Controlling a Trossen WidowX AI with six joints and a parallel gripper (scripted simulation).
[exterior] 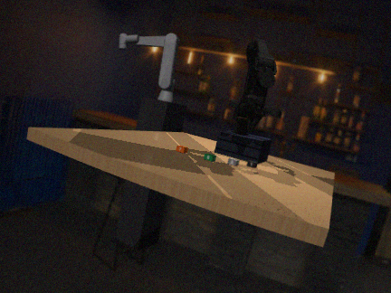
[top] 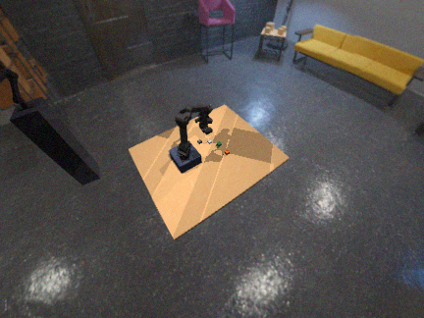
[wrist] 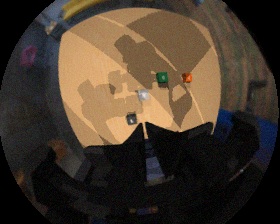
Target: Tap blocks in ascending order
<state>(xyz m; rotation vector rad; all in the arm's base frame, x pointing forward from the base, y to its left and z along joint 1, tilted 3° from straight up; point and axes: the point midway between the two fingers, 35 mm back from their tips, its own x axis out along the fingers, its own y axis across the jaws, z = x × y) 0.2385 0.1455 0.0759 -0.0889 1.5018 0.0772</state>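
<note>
We see four small blocks in a loose row on the tan table (top: 162, 194). The dark block (wrist: 130, 118) lies nearest the gripper (wrist: 148, 136), just ahead of the fingertips and a little to their left in the wrist view, apart from them. The pale grey block (wrist: 143, 95) sits just beyond it, slightly right of the tips. Further out and to the right comes the green block (wrist: 161, 77), and the orange block (wrist: 186, 77) lies just beside that one, the farthest from the gripper. We cannot read any printed digit on them; they are too small and blurred.

The gripper's fingers stand almost fully together and grip nothing. In the wrist view the dark finger bodies meet in a narrow gap, with only table showing past it. From the top view the gripper hangs above the table, raised over the near end of the row, the arm (top: 183, 126) bent over from its dark blue base (top: 192, 163).

Around the table lies a glossy dark floor (top: 319, 234). Well away from the gripper, along the far wall, we see a yellow sofa (top: 358, 57), a pink chair (top: 216, 10) on tall legs and a small side table (top: 273, 36). In the exterior view a grey arm (exterior: 166, 63) stands behind the table.
</note>
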